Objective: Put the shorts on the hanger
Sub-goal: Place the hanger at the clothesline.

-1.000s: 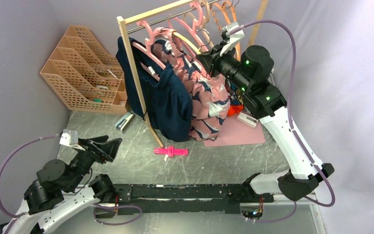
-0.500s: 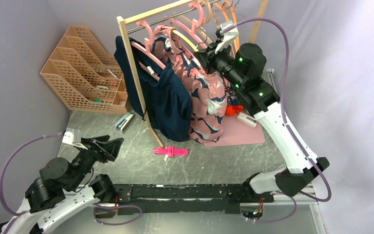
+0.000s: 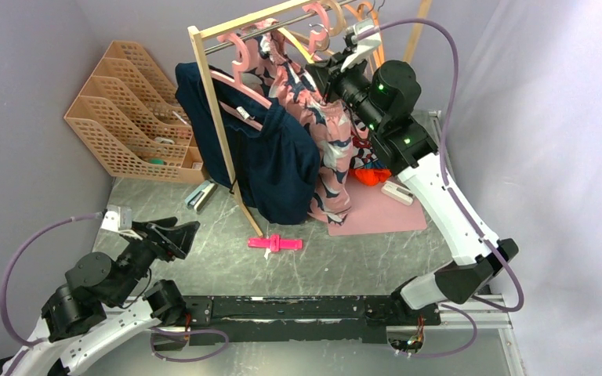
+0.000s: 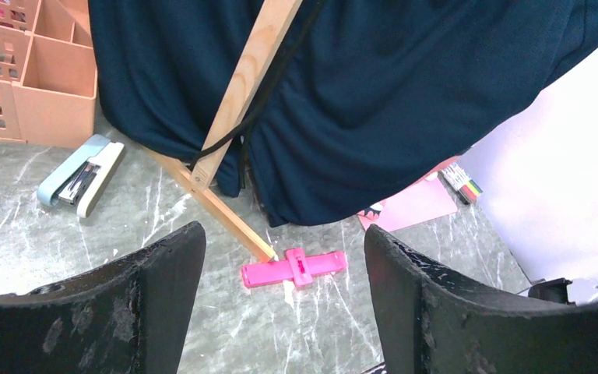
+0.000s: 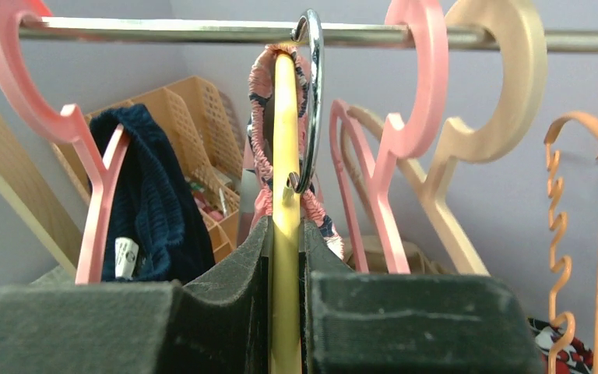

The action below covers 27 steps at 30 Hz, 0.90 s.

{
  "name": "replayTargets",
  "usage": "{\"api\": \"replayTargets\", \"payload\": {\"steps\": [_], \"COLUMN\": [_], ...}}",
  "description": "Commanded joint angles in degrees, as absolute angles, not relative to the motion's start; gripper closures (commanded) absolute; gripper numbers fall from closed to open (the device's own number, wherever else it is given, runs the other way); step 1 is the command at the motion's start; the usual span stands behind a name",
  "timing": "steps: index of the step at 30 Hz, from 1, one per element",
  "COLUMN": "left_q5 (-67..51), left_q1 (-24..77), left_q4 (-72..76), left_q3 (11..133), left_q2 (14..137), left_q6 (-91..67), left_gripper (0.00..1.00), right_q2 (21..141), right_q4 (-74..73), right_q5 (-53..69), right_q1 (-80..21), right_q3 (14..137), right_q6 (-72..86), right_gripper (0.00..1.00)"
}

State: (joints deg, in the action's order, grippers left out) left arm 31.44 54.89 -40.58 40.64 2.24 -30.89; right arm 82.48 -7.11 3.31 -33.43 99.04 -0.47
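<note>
The right gripper had risen toward twelve o'clock, clamping the hanger bearing the shorts, hook seemingly over the rail, so probably only release remained; the left gripper gaped wide.

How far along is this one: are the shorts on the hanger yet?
Done: the shorts hang on the yellow hanger. In hand: the right gripper clamps the hanger, its wire hook looped at the rail; whether it bears weight is unclear. Left: release and withdraw. The left gripper is open, holding nothing.
</note>
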Motion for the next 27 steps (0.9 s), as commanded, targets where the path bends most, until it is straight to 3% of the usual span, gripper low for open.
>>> {"api": "replayTargets", "payload": {"steps": [1,27], "left_q5": [31.11,31.27], "left_q1": [54.27,53.79], "left_q4": [-39.97,-40.06], "left_q3": [40.25,40.10], "left_q2": [3.21,0.83], "left_q6": [-30.32,-30.67], "left_gripper": [0.22,0.22], "right_q2": [83.83,93.51], "right_q4": [-0.06,1.65], "right_q5": [3.12,2.82], "right_q1": [-33.58,-33.54], "right_q3": [104.43,112.36], "right_q6": [-0.70,0.11], "right_gripper": [1.00,1.00]}}
